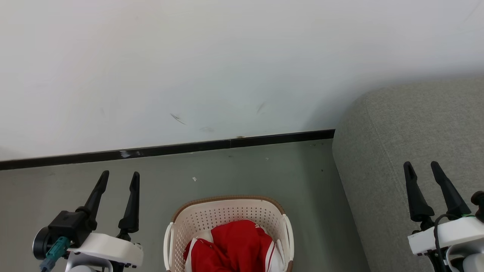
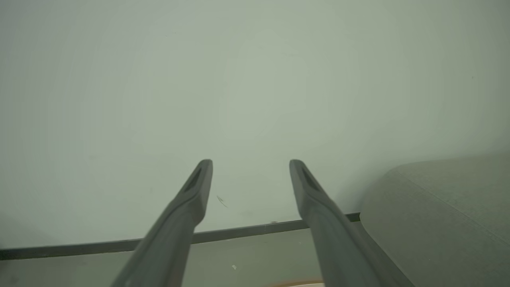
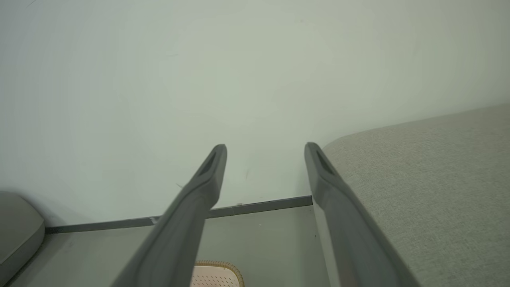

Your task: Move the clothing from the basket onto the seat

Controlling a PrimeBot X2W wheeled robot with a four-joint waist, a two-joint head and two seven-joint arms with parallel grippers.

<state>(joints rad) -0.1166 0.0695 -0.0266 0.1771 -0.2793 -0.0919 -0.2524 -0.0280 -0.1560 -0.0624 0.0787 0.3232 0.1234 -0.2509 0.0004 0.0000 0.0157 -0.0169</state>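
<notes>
The cream perforated basket (image 1: 227,217) with a brown rim stands on the floor at the bottom centre of the head view. Bright red clothing (image 1: 234,245) with white stripes lies bunched inside it. The grey-green seat (image 1: 408,143) rises at the right, beside the basket. My left gripper (image 1: 119,177) hangs open to the left of the basket, with nothing between its fingers. My right gripper (image 1: 421,168) is open and empty over the seat's front part. The right wrist view catches the basket rim (image 3: 223,266) and the seat (image 3: 430,179); my own open fingers (image 3: 211,171) frame them.
A white wall (image 1: 189,68) with a black skirting strip (image 1: 170,149) runs across the back. Grey-green floor (image 1: 245,170) lies between wall and basket. Another grey cushion corner (image 3: 18,227) sits at the far left of the right wrist view.
</notes>
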